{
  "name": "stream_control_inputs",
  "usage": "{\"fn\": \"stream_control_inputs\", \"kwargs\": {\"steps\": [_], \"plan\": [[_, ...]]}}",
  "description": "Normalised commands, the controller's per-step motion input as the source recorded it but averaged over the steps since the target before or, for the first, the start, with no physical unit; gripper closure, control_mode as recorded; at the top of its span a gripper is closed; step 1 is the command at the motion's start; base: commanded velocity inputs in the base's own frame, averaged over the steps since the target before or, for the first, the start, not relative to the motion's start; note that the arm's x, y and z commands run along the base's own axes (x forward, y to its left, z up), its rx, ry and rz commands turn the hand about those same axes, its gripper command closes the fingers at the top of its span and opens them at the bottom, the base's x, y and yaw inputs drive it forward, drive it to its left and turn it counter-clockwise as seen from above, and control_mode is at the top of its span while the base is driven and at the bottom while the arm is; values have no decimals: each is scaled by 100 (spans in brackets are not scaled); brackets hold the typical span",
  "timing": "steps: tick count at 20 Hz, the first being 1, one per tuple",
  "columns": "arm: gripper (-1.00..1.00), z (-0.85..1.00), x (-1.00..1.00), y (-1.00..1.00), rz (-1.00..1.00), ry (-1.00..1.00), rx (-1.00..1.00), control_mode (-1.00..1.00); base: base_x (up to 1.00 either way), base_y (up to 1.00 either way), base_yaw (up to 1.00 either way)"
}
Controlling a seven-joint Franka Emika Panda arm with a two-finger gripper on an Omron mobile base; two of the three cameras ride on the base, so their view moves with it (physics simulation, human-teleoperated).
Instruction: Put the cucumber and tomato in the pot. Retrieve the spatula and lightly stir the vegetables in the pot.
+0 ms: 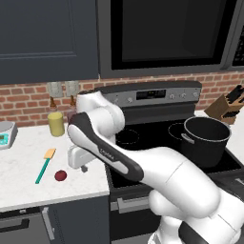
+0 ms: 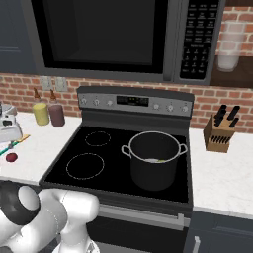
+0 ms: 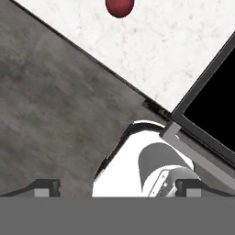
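While the tomato (image 1: 60, 175) lies on the tabletop (image 1: 21, 162) in the left base view, just beside the spatula (image 1: 44, 166), the fingers (image 1: 84, 167) hang a little to its right near the stove edge, and the pot (image 1: 206, 138) stands well apart on a right burner. From the right base view, something pale yellow-green shows at the pot's (image 2: 154, 165) bottom, probably the cucumber (image 2: 157, 160), so that step looks done. Through the hand view, the fingers (image 3: 119, 187) stand spread wide and empty, with the tomato (image 3: 119, 6) at the top edge. Tomato, spatula and stirring remain.
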Motion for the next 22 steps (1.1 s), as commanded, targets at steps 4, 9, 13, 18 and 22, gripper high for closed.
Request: {"fn": "stream_control_inputs", "kwargs": {"steps": [4, 9, 13, 18, 22], "plan": [[-100, -61, 5, 95, 10, 0, 0, -100, 0, 0, 0], [-100, -57, 32, 75, 4, 0, 0, -100, 0, 0, 0], [-100, -43, 39, 40, 0, 0, 0, -100, 0, 0, 0], [-100, -35, 44, 17, 0, 0, -2, -100, 0, 0, 0], [-100, -26, 43, 4, 0, 0, -4, -100, 0, 0, 0]]}}
